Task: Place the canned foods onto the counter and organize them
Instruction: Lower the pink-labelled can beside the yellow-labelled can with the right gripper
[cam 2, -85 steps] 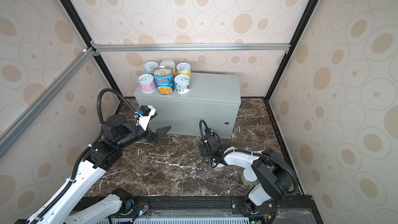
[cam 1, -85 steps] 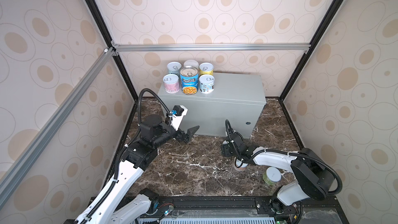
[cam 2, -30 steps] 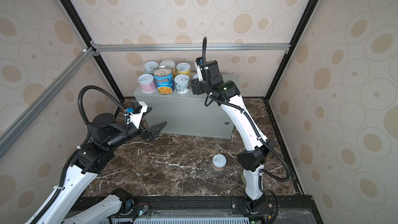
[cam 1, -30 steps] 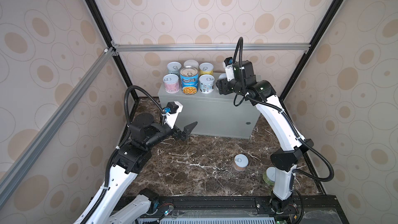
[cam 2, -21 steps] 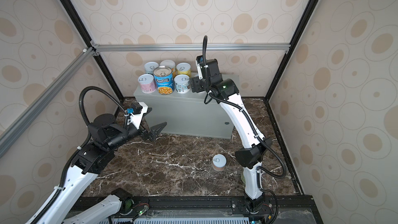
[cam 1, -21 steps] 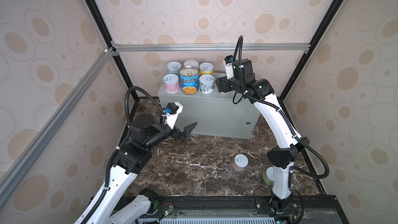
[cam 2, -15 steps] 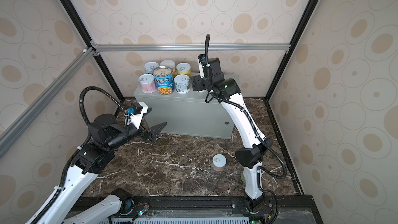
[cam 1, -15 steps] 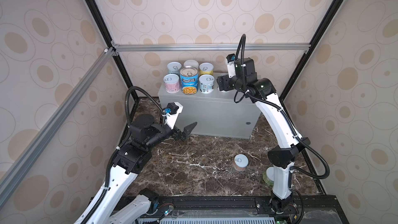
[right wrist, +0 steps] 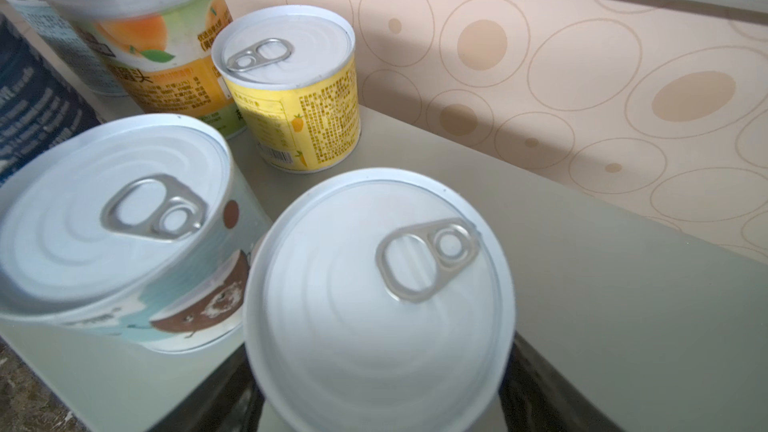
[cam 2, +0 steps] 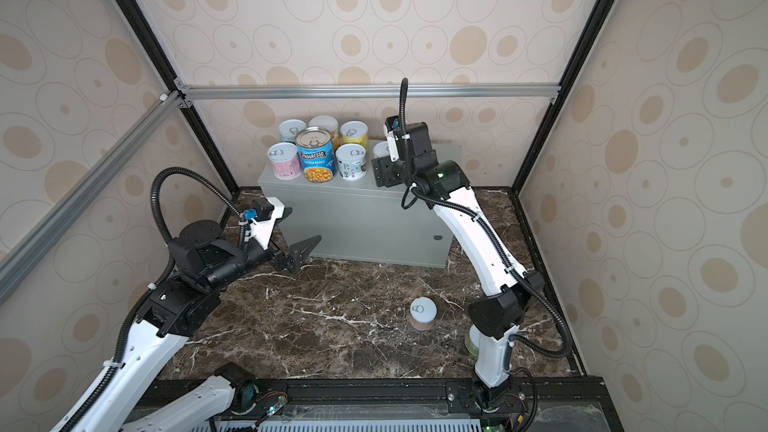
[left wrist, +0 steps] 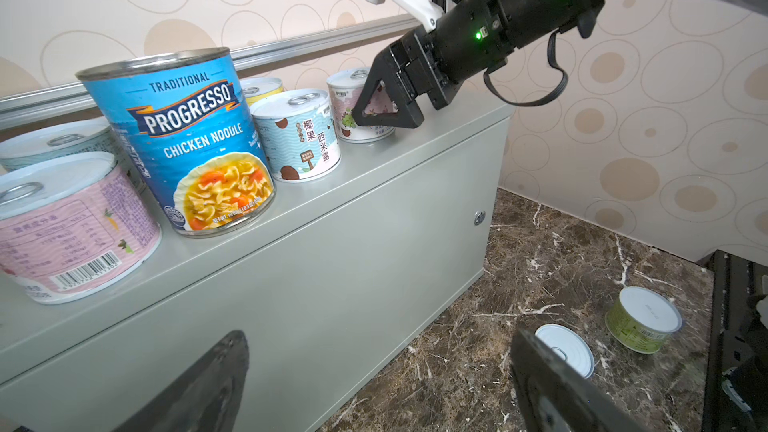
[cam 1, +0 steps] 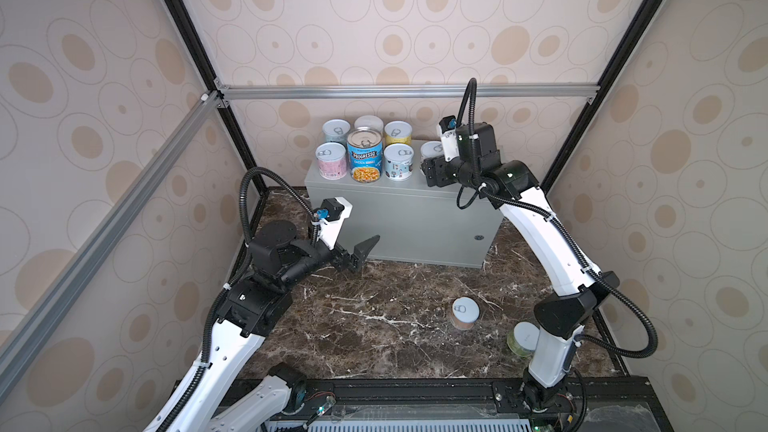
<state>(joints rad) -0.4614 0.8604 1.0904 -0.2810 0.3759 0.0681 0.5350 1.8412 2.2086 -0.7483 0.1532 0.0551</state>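
- Beige wallpaper with tan ovals point(cam 1: 374, 14) closes in a dark brown marble table point(cam 1: 374, 326) on three sides. A large plain grey metal box point(cam 1: 415, 218) with a small round lock point(cam 1: 478, 237) stands at the back, by the wall.
- Six cans stand upright in two rows at the box's left end.
- The front row holds a short pink-labelled can point(cam 1: 331, 161), the taller blue Progresso soup can point(cam 1: 365, 160) and a short pale blue can with brown coconuts point(cam 1: 398, 162).
- Behind them stand a pale teal can point(cam 1: 336, 131), an orange-labelled can with a frosted plastic lid point(right wrist: 141, 35) and a yellow can point(cam 1: 397, 133).
- A seventh, a short white can with pink flowers point(left wrist: 353, 105), stands upright on the box top just beside the pale blue can, on its right.
- The right claw point(left wrist: 368, 116) reaches over the box and its fingers flank the flowered can, one on each side. Whether they press it or stand clear cannot be told.
- The left claw point(cam 1: 363, 253) hovers high over the table before the box's left part, fingers spread wide with nothing between them.
- Two more short cans stand on the marble, well apart from the box: a tan can with a pale pull-tab lid point(cam 1: 465, 313), and a green can point(left wrist: 642, 322) beside the right arm's base point(cam 1: 548, 351), partly hidden by it in both top views.
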